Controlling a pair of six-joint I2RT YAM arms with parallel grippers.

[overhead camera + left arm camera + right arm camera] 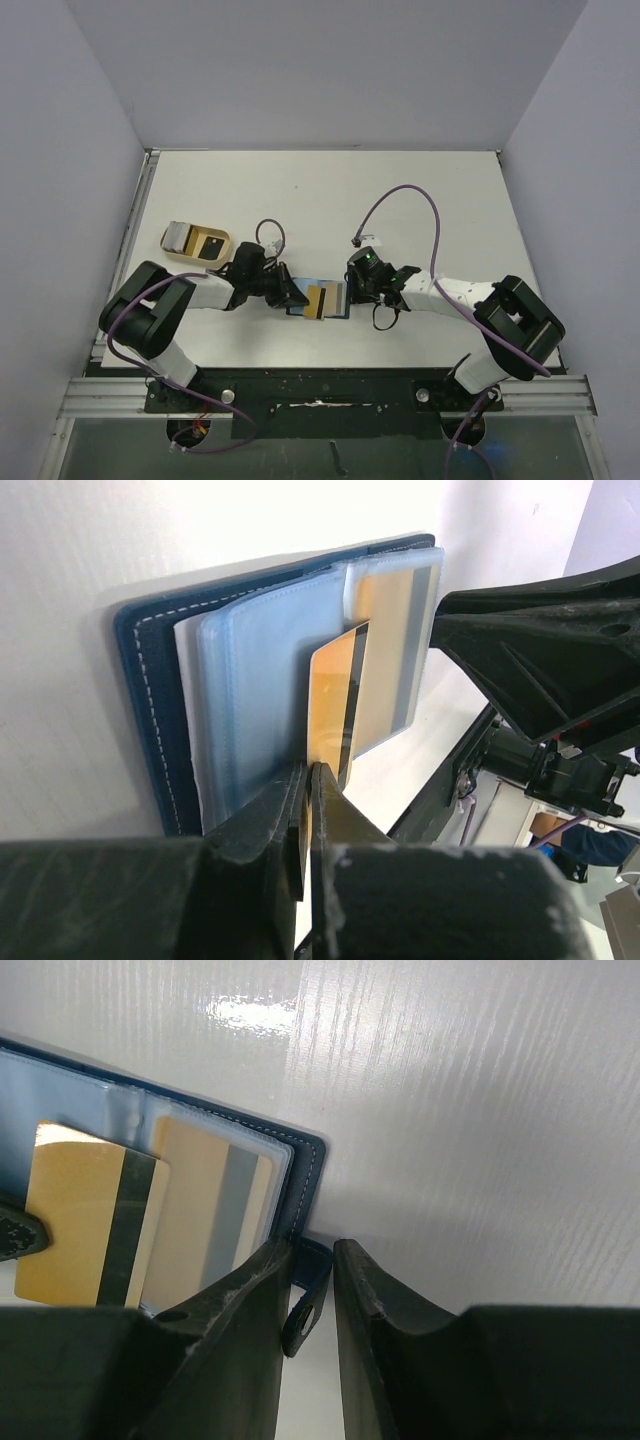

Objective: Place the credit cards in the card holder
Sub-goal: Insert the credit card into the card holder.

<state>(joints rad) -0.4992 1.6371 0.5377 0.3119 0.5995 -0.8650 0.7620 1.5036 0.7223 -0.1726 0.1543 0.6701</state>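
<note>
Left wrist, navy card holder (pixel 150 700) open, left hand (pixel 305 780) pinching gold card (pixel 335 700), right hand (pixel 312 1252) clamping its tab (pixel 305 1305)

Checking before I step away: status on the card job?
Left pincer shut on gold card, edge at card holder sleeve. Right pincer pinning card holder by its tab. Second card already sleeved. Nothing in the way.

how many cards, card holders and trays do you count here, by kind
credit cards: 4 (gold card, sleeved card, black card and grey-white card in the tray)
card holder: 1
tray: 1
total: 6
</note>
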